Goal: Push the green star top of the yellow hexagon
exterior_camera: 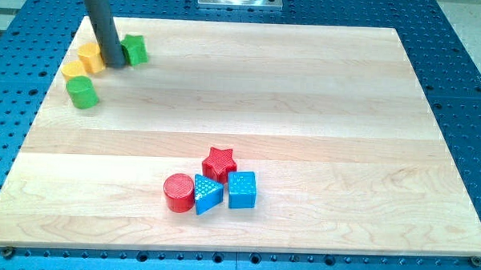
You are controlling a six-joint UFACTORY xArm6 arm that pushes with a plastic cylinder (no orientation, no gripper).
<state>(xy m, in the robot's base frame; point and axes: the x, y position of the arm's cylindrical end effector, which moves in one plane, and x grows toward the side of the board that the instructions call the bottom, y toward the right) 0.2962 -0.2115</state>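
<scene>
Pale wooden board (306, 89) lies on blue perforated table (466, 119). At the view's top left, my tip (114, 65) sits between the green plastic star (134, 49) and yellow plastic hexagon (91, 56), touching both; the rod grips nothing. A green cylinder (83, 92) stands just below.

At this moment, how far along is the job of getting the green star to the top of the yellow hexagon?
Done: my tip has reached the top-left cluster, standing between the green star and the yellow hexagon. In hand: the star sits at the tip's right, level with the hexagon rather than above it. Left: working the star round to the hexagon's upper side. The green cylinder lies below, uninvolved.
</scene>
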